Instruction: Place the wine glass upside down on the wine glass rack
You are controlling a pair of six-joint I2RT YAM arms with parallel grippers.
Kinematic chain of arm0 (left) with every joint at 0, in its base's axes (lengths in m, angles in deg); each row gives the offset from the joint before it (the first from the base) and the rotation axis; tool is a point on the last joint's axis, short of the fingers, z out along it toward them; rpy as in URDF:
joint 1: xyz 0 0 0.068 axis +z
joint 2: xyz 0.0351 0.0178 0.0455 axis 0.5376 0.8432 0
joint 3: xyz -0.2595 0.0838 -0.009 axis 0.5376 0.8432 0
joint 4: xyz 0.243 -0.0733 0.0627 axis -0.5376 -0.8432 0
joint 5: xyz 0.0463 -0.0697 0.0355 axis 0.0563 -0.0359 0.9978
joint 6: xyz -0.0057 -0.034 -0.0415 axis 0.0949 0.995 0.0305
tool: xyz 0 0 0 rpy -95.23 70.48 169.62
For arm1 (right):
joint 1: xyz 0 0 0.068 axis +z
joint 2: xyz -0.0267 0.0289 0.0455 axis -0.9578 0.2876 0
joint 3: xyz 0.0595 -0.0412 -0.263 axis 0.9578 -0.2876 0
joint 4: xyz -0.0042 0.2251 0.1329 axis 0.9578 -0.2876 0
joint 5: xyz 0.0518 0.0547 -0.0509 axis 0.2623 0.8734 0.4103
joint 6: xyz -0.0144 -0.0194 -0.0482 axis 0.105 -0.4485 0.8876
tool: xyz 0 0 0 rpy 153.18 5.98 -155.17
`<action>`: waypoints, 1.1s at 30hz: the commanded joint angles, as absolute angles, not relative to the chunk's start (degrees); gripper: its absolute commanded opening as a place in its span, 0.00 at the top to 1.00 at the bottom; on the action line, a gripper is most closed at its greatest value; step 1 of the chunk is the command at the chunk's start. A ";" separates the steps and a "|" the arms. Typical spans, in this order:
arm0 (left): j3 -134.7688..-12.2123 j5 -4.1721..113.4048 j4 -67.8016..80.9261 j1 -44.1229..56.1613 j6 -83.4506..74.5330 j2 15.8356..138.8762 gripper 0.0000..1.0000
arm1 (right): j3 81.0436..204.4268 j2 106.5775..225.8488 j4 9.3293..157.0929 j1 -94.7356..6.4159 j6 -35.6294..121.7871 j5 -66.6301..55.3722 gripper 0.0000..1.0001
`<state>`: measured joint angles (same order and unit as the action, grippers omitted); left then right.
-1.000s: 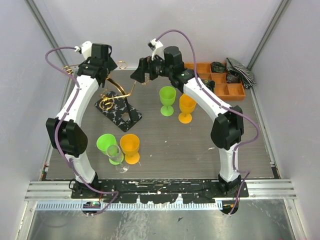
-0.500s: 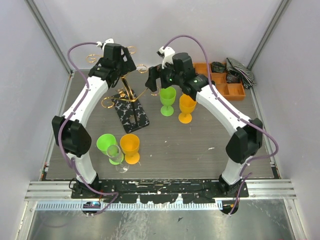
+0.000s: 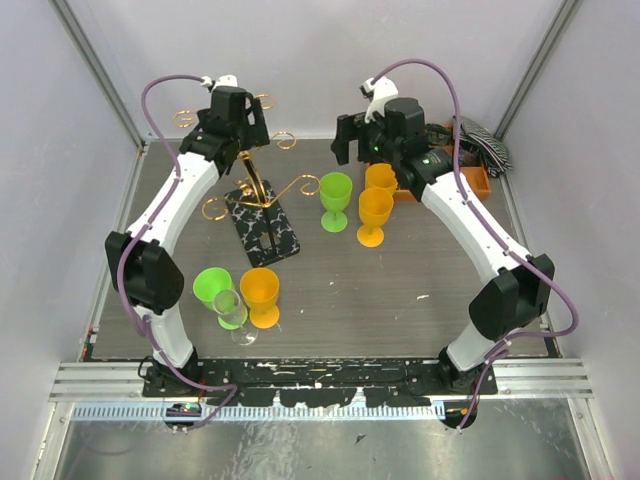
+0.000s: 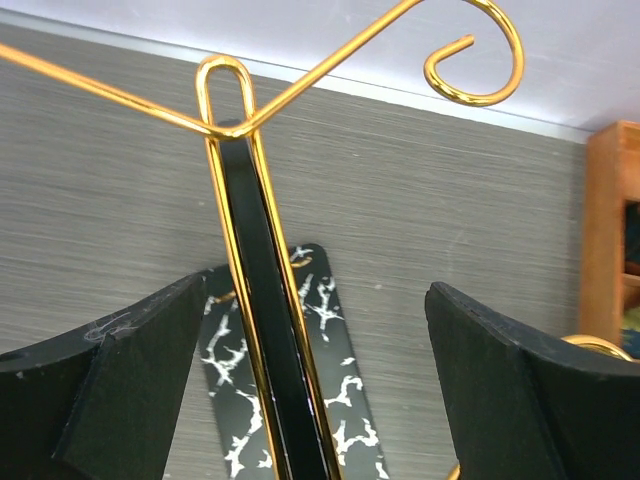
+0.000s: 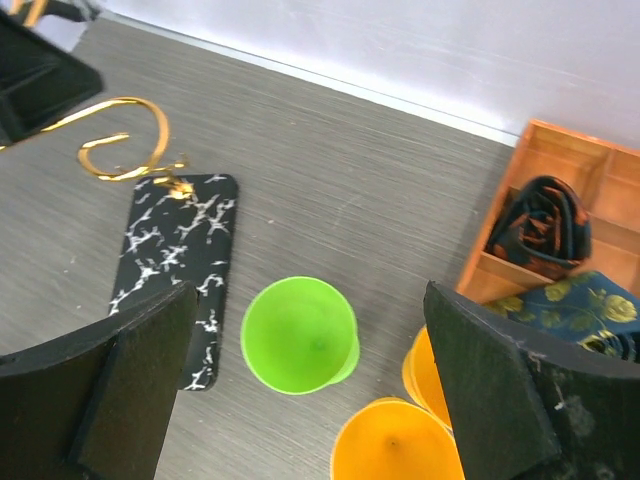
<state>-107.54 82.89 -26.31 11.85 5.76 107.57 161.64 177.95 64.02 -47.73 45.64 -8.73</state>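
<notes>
Front left on the table (image 3: 400,290), the clear wine glass (image 3: 234,314) stands upright, faint and hard to trace beside a green cup (image 3: 211,286) and an orange cup (image 3: 260,290). Further back, the left gripper (image 3: 245,135) hides the top of the wine glass rack (image 3: 262,200). Its wrist view shows its fingers (image 4: 130,380) wide apart, with the gold post between them touching neither. The right gripper (image 3: 345,145), fingers also spread, hangs above a green goblet (image 3: 335,195). Its arm covers part of an orange tray (image 3: 475,182).

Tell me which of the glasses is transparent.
The clear wine glass in the near-left cluster, beside a green glass and an orange glass; all the others are green or orange.
</notes>
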 commanded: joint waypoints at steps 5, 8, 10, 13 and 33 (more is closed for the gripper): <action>-112.73 91.79 -34.35 10.72 -9.56 107.13 0.02 | 161.51 175.67 66.21 -51.67 44.66 -10.78 0.00; -116.37 91.82 -36.42 10.71 -10.18 107.61 0.02 | 162.66 176.65 64.62 -53.13 43.74 -10.29 0.00; -119.18 90.69 -39.06 10.72 -9.88 108.19 0.02 | 163.49 177.52 63.26 -53.93 43.53 -10.79 0.00; -122.03 88.71 -41.74 10.72 -9.72 108.66 0.02 | 164.35 179.09 60.63 -55.03 43.31 -13.32 0.00; -131.16 78.52 -34.14 10.72 -9.60 108.74 0.02 | 165.30 189.17 49.12 -59.22 43.59 -22.34 0.36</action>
<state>-129.87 81.79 -36.16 10.83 -9.78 108.51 164.05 188.81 49.35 -59.16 43.24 -21.06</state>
